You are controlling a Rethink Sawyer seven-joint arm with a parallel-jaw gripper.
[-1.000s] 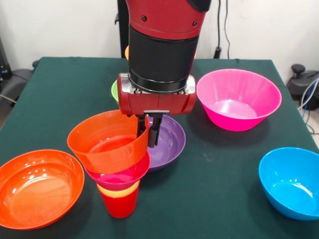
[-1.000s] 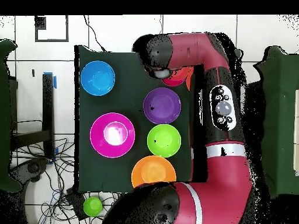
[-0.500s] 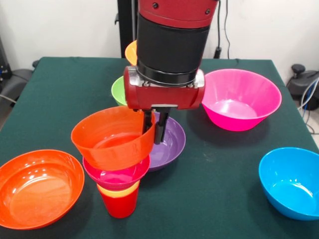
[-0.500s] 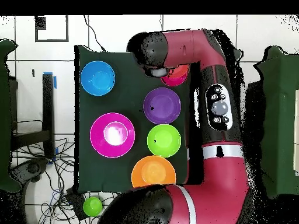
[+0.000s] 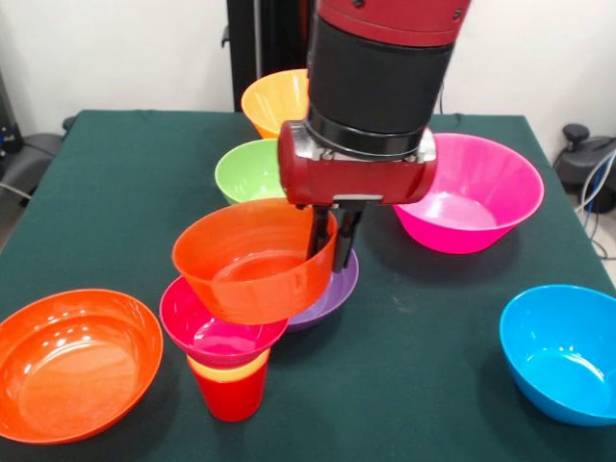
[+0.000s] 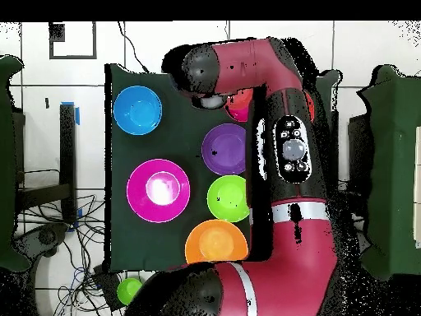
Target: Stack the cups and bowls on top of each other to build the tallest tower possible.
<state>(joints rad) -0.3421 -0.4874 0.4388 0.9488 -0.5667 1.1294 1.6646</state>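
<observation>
Lifted and carried to the right since a second ago, the orange-red bowl [image 5: 255,260] no longer sits nested in the stack — it now hangs above and to the right of the crimson-pink bowl [image 5: 219,332], its lower edge overlapping that bowl's rim in the front view. The gripper [image 5: 333,236] grips it with the jaws closed narrowly over its right-hand wall, one finger inside and one outside. Below, the tower [image 5: 226,361] stands near the front edge of the green surface [image 5: 423,366]: a red cup [image 5: 231,395] at the base, a yellow cup [image 5: 229,367] showing as a band at its mouth, and the crimson-pink bowl on top. A purple bowl [image 5: 332,289] lies just behind the held bowl, partly hidden by it. Further back sit a green bowl [image 5: 245,170] and a light orange bowl [image 5: 274,99]. A large orange bowl [image 5: 72,361] rests at the front left, a magenta-pink bowl [image 5: 476,192] at the right rear, and a blue bowl [image 5: 563,351] at the front right — the last two well apart from the tower.
</observation>
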